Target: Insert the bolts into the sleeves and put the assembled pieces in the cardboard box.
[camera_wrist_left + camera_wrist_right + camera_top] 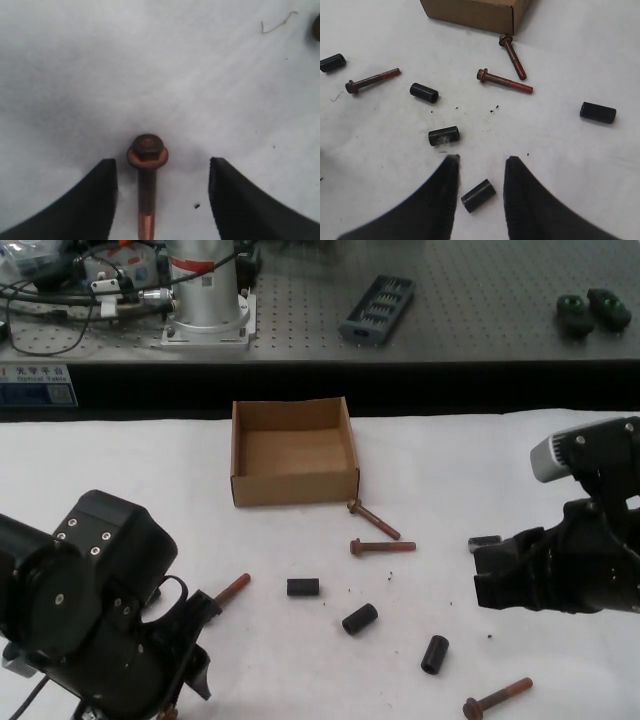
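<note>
My left gripper (161, 162) is open, just above the white cloth. A rusty bolt (146, 172) lies between its fingers, untouched, with its head pointing away from the wrist. My right gripper (482, 158) is open too, and a black sleeve (478, 195) lies slantwise on the cloth between its fingers. More sleeves (444, 135) (424, 92) (598, 112) and bolts (505, 82) (512, 50) (372, 80) are scattered ahead of it. The open cardboard box (293, 486) stands at the middle of the bench. The left arm (100, 620) sits at the near left, the right arm (560, 560) at the right.
Loose sleeves (303, 587) (360, 619) (434, 653) and bolts (382, 547) (497, 698) (232, 588) lie between the arms. Behind the white cloth is a perforated metal table with a silver post (205, 300), cables and a dark tray (377, 308).
</note>
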Robot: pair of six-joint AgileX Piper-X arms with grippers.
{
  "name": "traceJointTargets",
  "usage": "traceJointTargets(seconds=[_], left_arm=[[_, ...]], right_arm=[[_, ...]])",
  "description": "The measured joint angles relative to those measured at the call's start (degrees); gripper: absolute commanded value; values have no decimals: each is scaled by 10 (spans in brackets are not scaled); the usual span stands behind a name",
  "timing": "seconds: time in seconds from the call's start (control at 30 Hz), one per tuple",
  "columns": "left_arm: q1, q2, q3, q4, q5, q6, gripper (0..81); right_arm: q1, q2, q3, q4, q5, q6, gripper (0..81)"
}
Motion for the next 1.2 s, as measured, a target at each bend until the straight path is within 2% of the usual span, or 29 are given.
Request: traceJointTargets(seconds=[0.1,0.5,0.6,0.83,0.97,1.2], left_arm=[[0,11,0,0,-2,0,337],[-4,36,-9,3,35,4,331],[-5,36,-9,3,35,4,269],[-8,40,-9,8,39,6,19],[-8,41,-9,8,42,22,6],[-8,44,-6,-53,73,123,6]], right_arm=[[0,0,0,-3,0,0,241],[0,0,0,-14,4,1,241],[0,0,0,-19,4,1,241],[0,0,0,-25,4,1,241],[0,0,0,-29,4,1,241],[0,0,0,-24,4,10,241]])
